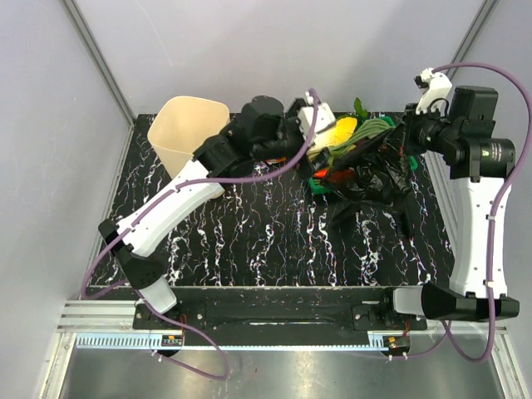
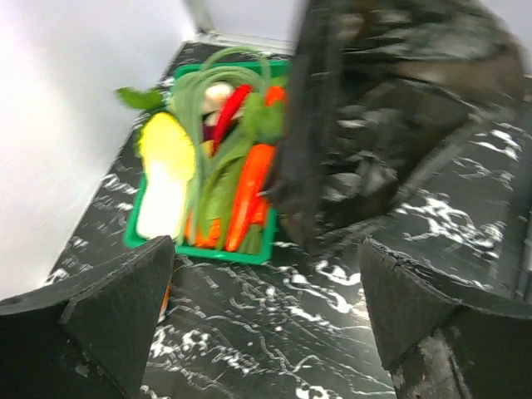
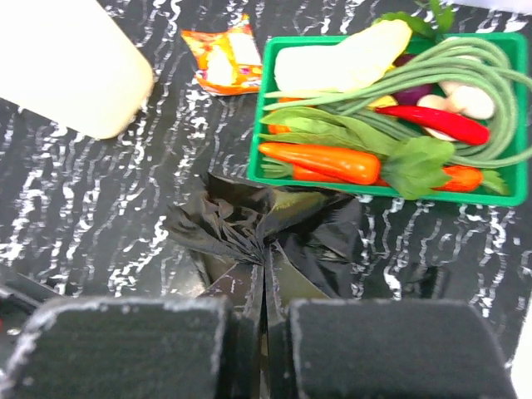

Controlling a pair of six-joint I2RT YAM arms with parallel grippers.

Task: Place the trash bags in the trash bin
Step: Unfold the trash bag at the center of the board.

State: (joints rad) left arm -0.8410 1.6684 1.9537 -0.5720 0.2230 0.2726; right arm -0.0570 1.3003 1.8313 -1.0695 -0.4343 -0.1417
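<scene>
A glossy black trash bag [image 1: 370, 179] hangs crumpled from my right gripper [image 1: 405, 137], just in front of the green vegetable tray. In the right wrist view the two pads are pinched on a gathered fold of the trash bag [image 3: 262, 233], which fans out below them. The cream trash bin [image 1: 189, 131] stands at the back left; its side shows in the right wrist view [image 3: 66, 66]. My left gripper [image 1: 312, 125] is open and empty over the table near the tray; its view shows the trash bag [image 2: 391, 108] ahead on the right.
A green tray of toy vegetables [image 1: 345, 141] sits at the back right, also seen in the left wrist view [image 2: 216, 158] and the right wrist view [image 3: 391, 108]. An orange snack wrapper [image 3: 226, 60] lies between tray and bin. Grey walls enclose the table.
</scene>
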